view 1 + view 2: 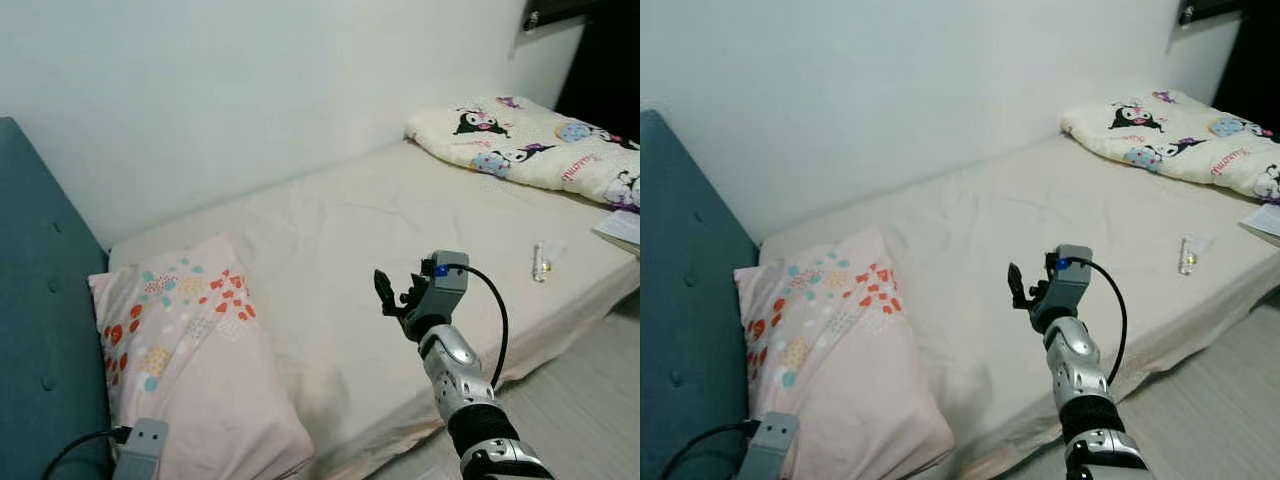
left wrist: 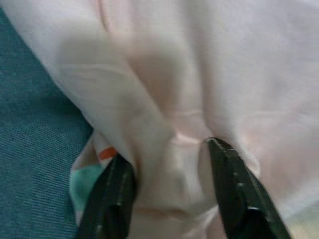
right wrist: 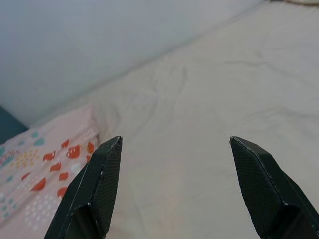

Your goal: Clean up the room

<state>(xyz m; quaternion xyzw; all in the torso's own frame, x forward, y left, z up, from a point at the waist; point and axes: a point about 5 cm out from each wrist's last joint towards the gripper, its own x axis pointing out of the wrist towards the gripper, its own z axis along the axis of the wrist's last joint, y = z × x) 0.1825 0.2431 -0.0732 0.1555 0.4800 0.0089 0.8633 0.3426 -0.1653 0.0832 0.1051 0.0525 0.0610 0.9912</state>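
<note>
A pink pillow [image 1: 190,350] with coloured hearts and dots lies at the head of the bed, against the teal headboard [image 1: 40,300]. In the left wrist view my left gripper [image 2: 167,151] is pressed into the pillow's pale fabric [image 2: 209,74], with a bunched fold pinched between its two black fingers. My left wrist [image 1: 142,445] shows at the pillow's near corner. My right gripper [image 1: 395,292] hangs open in the air above the middle of the cream bed sheet [image 1: 400,210], with nothing between its fingers [image 3: 99,184].
A folded cartoon-print blanket [image 1: 540,145] lies at the far end of the bed. A small clear bottle [image 1: 541,262] and some papers [image 1: 622,228] rest near the bed's right edge. A white wall runs behind the bed; light floor [image 1: 590,400] shows at lower right.
</note>
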